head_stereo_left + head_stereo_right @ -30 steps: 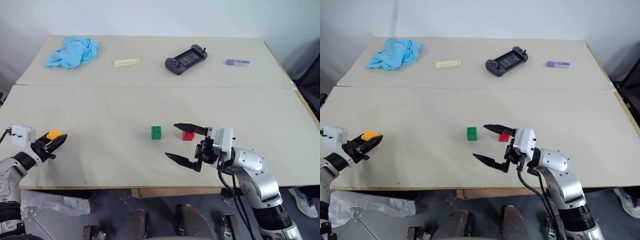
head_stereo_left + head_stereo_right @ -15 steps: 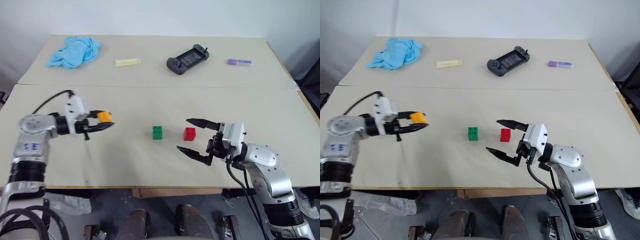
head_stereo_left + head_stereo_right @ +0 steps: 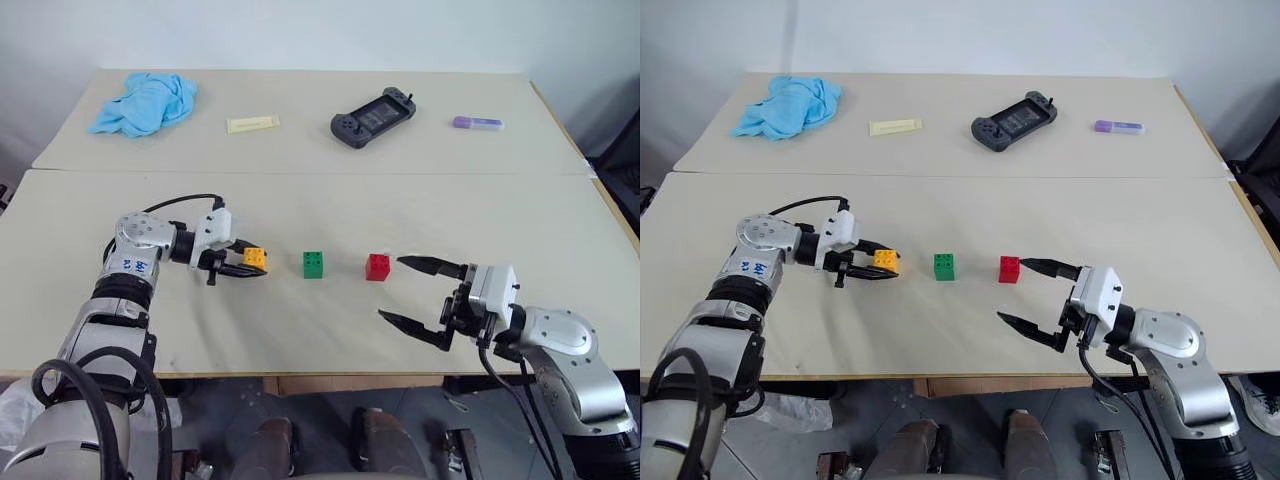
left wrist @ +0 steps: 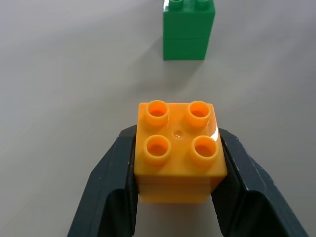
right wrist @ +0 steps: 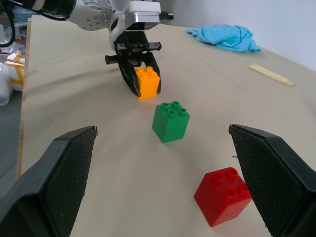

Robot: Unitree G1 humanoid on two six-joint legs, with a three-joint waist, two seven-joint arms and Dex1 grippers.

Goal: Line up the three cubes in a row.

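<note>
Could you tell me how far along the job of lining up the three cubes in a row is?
Done: the green cube and red cube already sit side by side on the table, a gap apart. In hand: the left gripper is shut on the orange-yellow cube, level with them. Left: release it beside green. The right gripper is open, near red.
</note>
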